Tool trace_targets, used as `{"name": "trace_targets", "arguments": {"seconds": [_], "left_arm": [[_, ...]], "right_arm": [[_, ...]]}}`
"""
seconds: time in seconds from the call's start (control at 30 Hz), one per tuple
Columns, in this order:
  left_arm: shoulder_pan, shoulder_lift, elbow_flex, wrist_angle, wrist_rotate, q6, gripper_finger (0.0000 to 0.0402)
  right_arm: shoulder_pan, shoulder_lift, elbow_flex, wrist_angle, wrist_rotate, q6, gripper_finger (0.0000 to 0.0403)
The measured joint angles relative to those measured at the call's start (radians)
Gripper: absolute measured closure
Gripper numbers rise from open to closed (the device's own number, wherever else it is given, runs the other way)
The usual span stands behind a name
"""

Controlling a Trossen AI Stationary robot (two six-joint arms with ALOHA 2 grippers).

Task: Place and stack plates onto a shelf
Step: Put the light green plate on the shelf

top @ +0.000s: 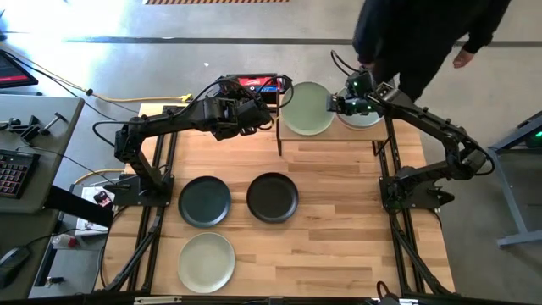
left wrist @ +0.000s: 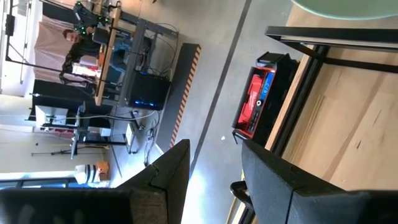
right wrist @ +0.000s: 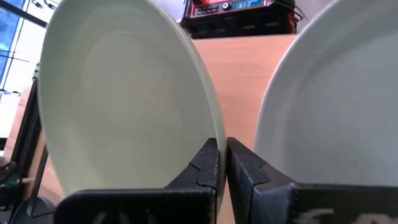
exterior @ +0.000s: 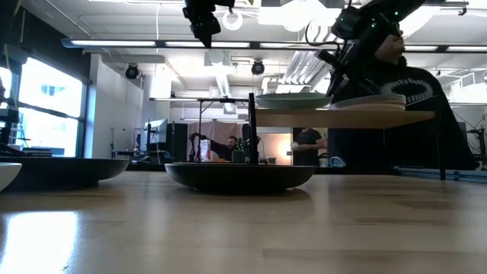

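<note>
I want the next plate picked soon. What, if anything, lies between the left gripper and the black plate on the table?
Nothing visible does. The left gripper, open, hangs near the shelf's left edge, and the black plate lies on bare table nearer the front, with only the tabletop between them. The dark teal plate sits off to one side.

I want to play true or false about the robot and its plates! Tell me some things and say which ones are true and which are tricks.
1. Three plates sit on the big table. True: a dark teal plate, a black plate and a pale green plate.
2. The shelf has no plates on it. False: a sage green plate and a pale plate rest on it.
3. The right gripper has its fingers shut. True; it is between the two shelf plates.
4. The left gripper holds a plate. False: its fingers are open and empty.
5. A person stands behind the table. True.
</note>
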Motion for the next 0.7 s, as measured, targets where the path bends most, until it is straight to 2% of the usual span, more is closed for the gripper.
{"name": "trace_targets", "arguments": {"seconds": [0.4,0.7], "left_arm": [[0.000,0.000,0.000,0.001,0.000,0.060,0.0266],[0.000,0.000,0.000,0.002,-0.001,0.055,0.0266]], "right_arm": [[0.000,0.000,0.000,-0.012,-0.006,-0.005,0.0397],[0.000,0.000,0.000,-0.002,0.003,-0.006,0.0344]]}}
